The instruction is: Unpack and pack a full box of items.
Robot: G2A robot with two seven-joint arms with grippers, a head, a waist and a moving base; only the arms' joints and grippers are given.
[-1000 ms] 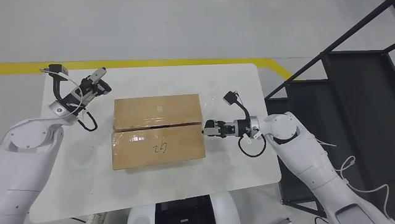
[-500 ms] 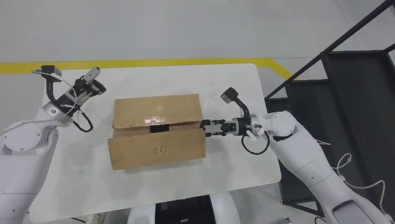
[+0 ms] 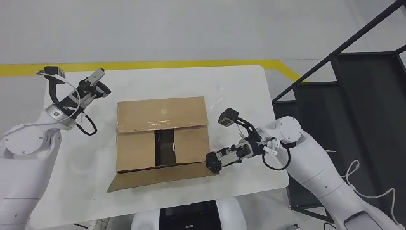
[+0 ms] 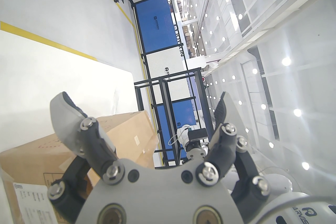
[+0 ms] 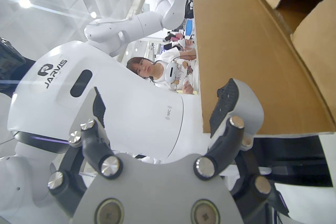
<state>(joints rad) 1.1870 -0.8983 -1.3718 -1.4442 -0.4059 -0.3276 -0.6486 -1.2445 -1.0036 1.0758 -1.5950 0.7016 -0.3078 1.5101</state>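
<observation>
On the table [image 3: 244, 87], centre, I log one cardboard box [image 3: 162, 113]: far flap closed, near flap [image 3: 158, 175] lying open toward the table's near edge, with a dark gap between the inner flaps. Right gripper [image 3: 214, 161] is just beside that flap's right end, fingers spread, nothing between them. Left gripper [image 3: 98, 85] is off the box's far left corner, apart from it, fingers spread wide, empty.

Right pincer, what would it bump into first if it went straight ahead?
Most likely the folded-out cardboard flap: the right pincer is open right beside that flap's corner and points along it. Depth is unclear, so it might just slide past.
</observation>
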